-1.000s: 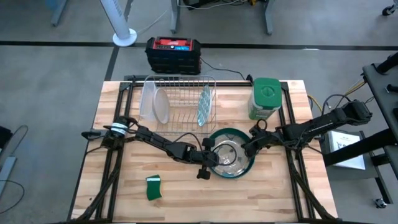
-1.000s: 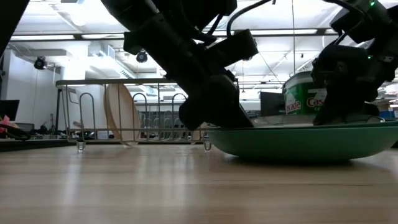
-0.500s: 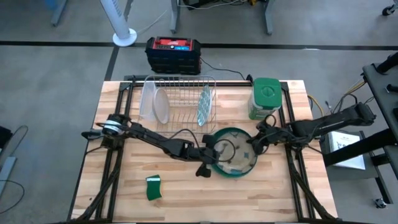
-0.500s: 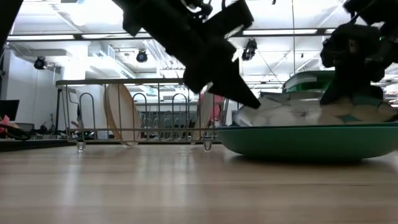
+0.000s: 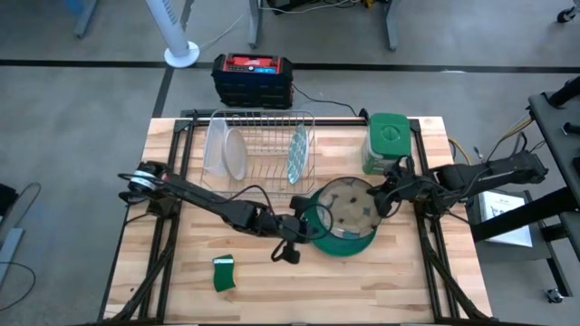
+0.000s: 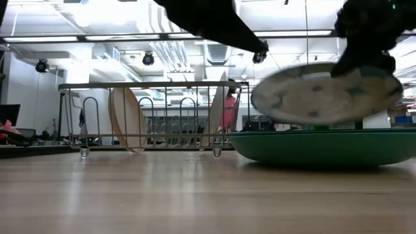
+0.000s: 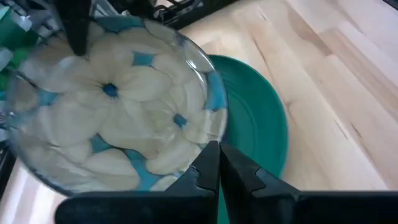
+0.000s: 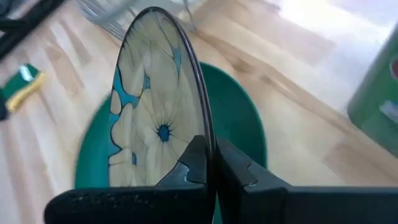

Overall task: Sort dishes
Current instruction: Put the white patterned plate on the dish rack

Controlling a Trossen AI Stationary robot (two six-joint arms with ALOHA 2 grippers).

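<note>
1. Glass plate with a flower pattern (image 5: pixel 349 205), lifted clear of the teal plate (image 5: pixel 337 239) and tilted above it; stiff, smooth, likely slippery and breakable, moderately heavy for an edge grip.
2. Right gripper (image 8: pixel 211 163) pinched shut on the patterned plate's rim, fingers either side of the thin edge; best hold judged to be exactly there, deep on the rim, never on the slick face.
3. Left gripper (image 7: pixel 219 163) closed tight, fingertips together just at the near edge of the same plate; not gripping it.
4. Teal plate flat on the table, below the raised one; two more plates standing upright in the wire dish rack (image 5: pixel 263 136): a whitish one (image 5: pixel 234 154) and a patterned one (image 5: pixel 297 154).
5. Light wooden tabletop (image 5: pixel 272 281), smooth and level, offering little friction for a dropped dish.
6. Green canister (image 5: pixel 386 143) just beside the right arm; small green sponge (image 5: pixel 224 273) near the front edge.
</note>
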